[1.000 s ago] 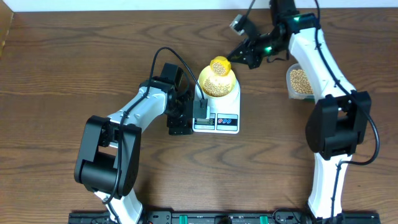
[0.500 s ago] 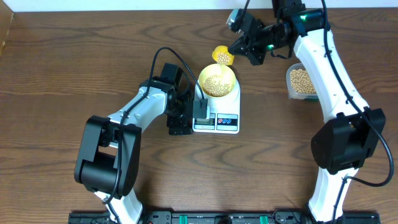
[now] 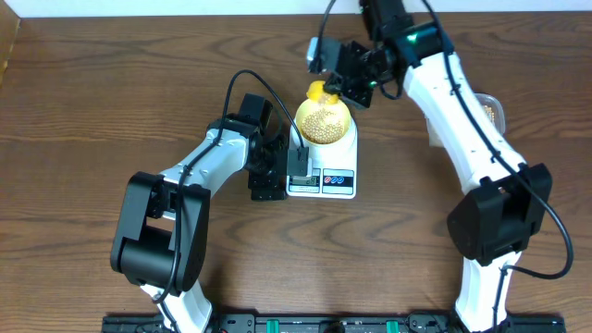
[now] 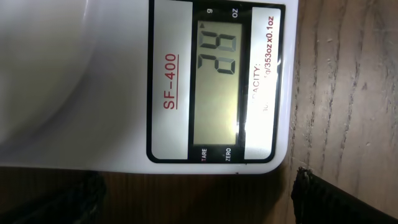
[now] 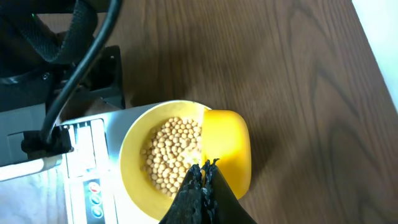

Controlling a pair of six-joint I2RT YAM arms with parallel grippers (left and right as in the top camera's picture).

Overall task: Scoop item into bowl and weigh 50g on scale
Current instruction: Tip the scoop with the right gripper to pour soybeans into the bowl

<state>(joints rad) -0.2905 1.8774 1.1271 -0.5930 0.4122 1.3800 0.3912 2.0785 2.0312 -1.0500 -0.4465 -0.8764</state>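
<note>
Right gripper [image 5: 202, 173] clamped on scoop [image 5: 227, 146], tipped over bowl [image 5: 127, 163] rim, beans [image 5: 168, 152] piled inside. Pour step, I'd say. Next: read scale [image 4: 112, 74] display, then top up or stop.

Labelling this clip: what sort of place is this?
Probably a robot lab bench, not a kitchen: two robot arms at a wooden table, a digital scale, a bowl of beans.

Layout on the counter [image 3: 111, 92]: scale [image 3: 335, 181] at centre; bowl [image 3: 301, 118] on its far half, holding beans [image 3: 324, 120]; scoop [image 3: 317, 91] over the bowl's far rim; left end effector [image 3: 282, 174] just left of the scale's near end; tub [image 3: 493, 109] well to the right, partly hidden by the right arm [image 3: 453, 113]
</note>
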